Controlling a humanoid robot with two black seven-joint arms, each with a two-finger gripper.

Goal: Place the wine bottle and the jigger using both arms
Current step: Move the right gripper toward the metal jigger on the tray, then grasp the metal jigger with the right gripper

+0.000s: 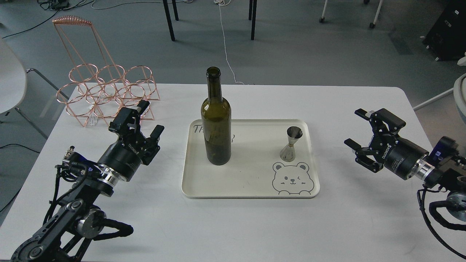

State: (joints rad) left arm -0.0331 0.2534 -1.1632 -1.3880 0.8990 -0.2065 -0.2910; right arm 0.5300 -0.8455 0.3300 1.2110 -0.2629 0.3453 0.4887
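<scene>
The dark olive-green wine bottle [216, 123] stands upright on the left half of a cream tray [233, 189]. On the tray's right side the small silver jigger [291, 144] stands upright, just above a printed bear face. My left gripper [151, 118] hovers over the table left of the tray, open and holding nothing. My right gripper [355, 127] is to the right of the tray, fingers spread open, with nothing between them. Both grippers are well apart from the bottle and jigger.
A copper wire bottle rack [105, 91] occupies the table's back left corner, just behind my left gripper. The white table [233, 229] extends past the tray on all sides. Chair legs and cables lie on the floor beyond.
</scene>
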